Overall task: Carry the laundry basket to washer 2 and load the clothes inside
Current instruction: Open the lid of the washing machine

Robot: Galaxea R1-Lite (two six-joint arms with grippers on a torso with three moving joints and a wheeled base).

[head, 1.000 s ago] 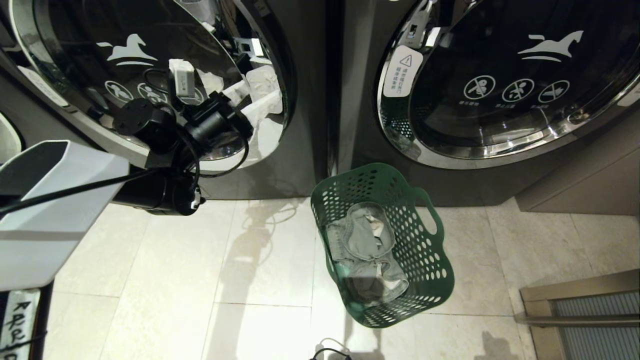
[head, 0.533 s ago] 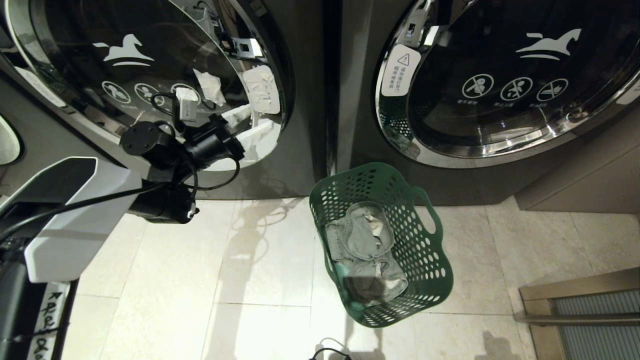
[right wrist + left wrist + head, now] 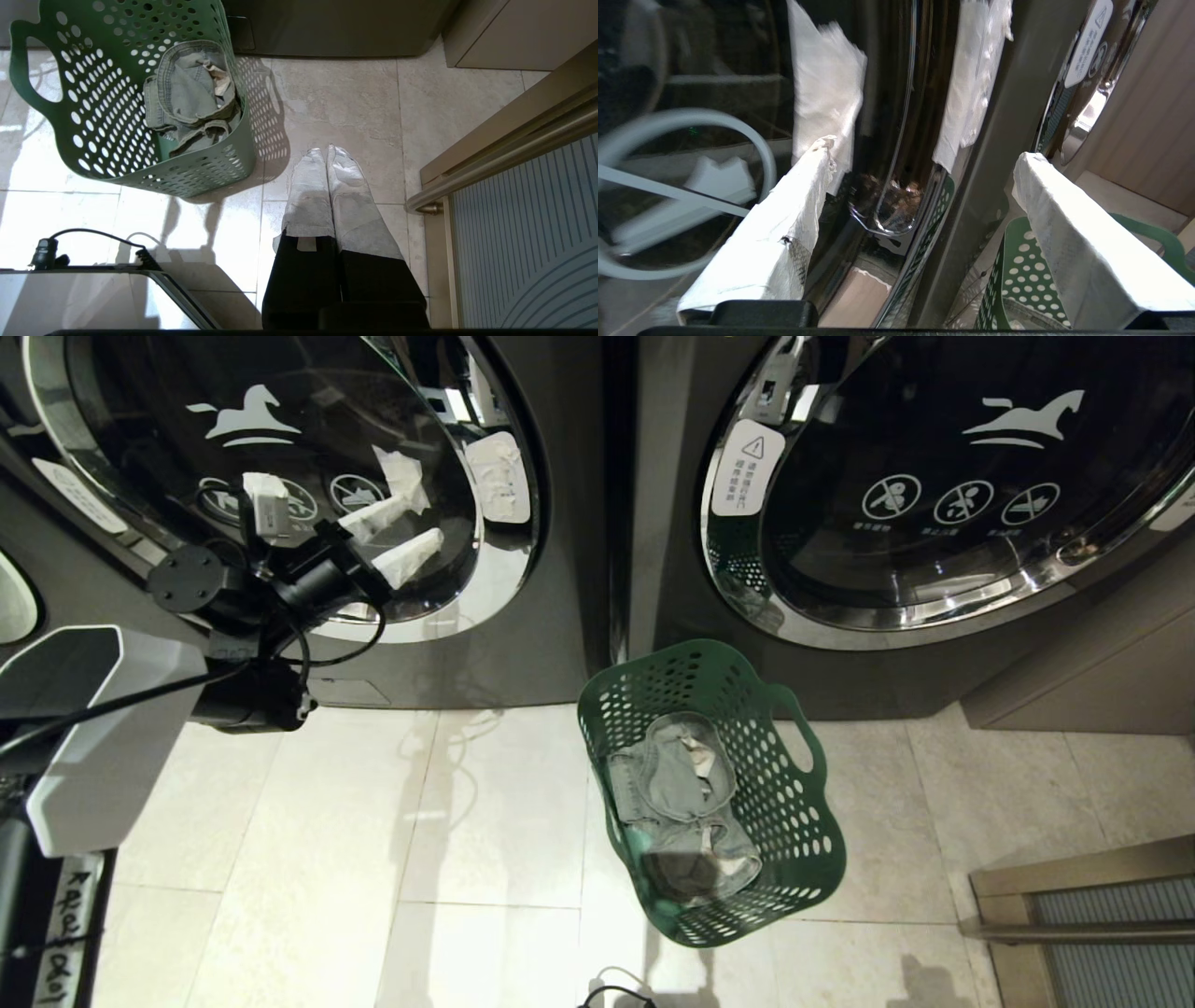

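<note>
Pale tiled floor [image 3: 485, 821] beneath green laundry basket [image 3: 794, 821], before two washers [image 3: 597, 569].

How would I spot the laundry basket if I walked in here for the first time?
Two dark front-loading washers stand side by side; look at the pale tiled floor below the gap between their round glass doors. There sits the green perforated plastic basket, holding crumpled grey clothes; it is the only green thing on the floor.
</note>
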